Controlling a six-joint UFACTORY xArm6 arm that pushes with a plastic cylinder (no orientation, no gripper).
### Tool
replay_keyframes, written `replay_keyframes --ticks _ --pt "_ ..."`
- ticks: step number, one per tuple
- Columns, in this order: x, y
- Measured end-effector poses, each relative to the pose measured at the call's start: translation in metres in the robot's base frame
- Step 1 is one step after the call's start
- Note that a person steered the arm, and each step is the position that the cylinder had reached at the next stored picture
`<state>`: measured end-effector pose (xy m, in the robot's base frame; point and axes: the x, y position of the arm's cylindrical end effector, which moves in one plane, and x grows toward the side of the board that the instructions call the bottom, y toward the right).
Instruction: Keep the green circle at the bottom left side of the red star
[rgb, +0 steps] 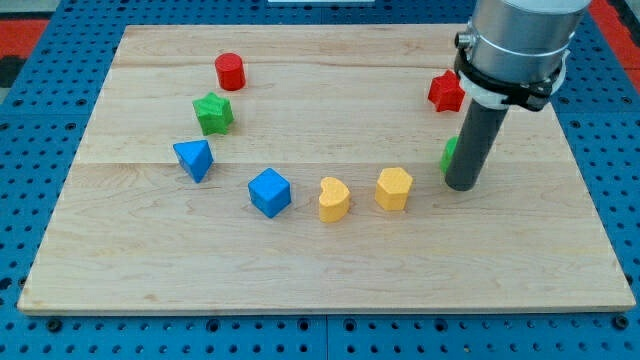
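Note:
The red star (445, 92) lies near the view's upper right of the wooden board (320, 260). The green circle (449, 154) sits just below it, mostly hidden behind my rod; only its left edge shows. My tip (461, 186) rests on the board at the green circle's lower right side, touching or nearly touching it.
A red cylinder (230, 71) and a green star (213, 113) lie at the upper left. A blue triangle (194, 159), a blue cube (270, 192), a yellow heart (334, 199) and a yellow hexagon (394, 188) form an arc across the middle.

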<state>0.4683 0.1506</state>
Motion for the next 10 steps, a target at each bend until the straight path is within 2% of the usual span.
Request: replay_keyframes --ticks 1,3,5,9,10 --pt "-0.020 -0.001" --pt "-0.017 0.051" --pt "-0.044 0.056" --pt "-0.057 0.002" --pt "-0.060 0.029"
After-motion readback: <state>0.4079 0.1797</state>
